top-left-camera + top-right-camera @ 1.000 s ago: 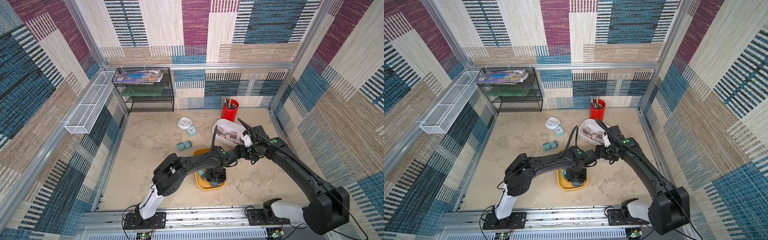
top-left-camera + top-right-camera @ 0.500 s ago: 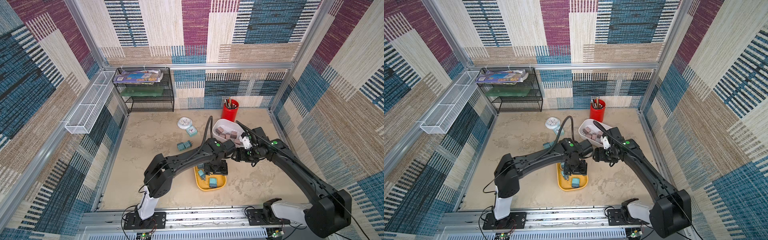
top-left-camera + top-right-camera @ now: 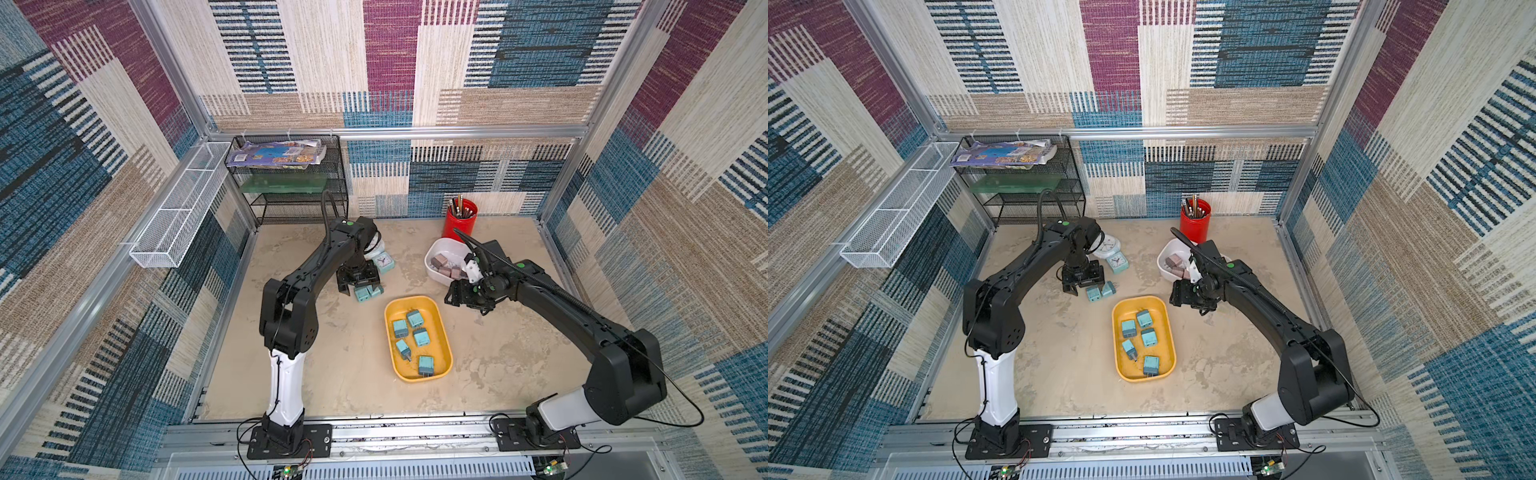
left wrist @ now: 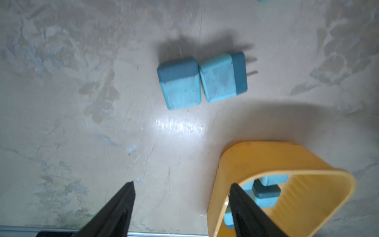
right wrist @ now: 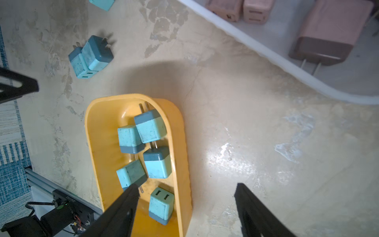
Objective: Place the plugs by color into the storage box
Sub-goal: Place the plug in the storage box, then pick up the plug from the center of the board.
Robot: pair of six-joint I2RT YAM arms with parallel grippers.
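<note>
While the left gripper [image 4: 182, 184] hangs with its jaws spread and nothing between them over the back-left part of the bench [image 3: 332, 353], two blue plugs [image 3: 363, 294] lie touching, side by side, just ahead of its fingertips and near the small blue clock [image 3: 383, 262]. These look like the only blue ones not yet sorted. Toward the middle of the bench, closer to its front edge, the yellow box [image 3: 436, 332] already holds five blue plugs [image 3: 419, 337]. Further right, the right gripper [image 5: 185, 186] is likewise spread and empty, hovering between the yellow box and the white box [image 3: 451, 249], which sits near the back right corner beside the red cup [image 3: 459, 222]. Several brown plugs [image 3: 439, 262] rest in the white box; the arm hides part of it, so I cannot count them. No brown plug shows loose on the bench, so that colour seems done, and the job looks nearly finished, with two pickups to go.
</note>
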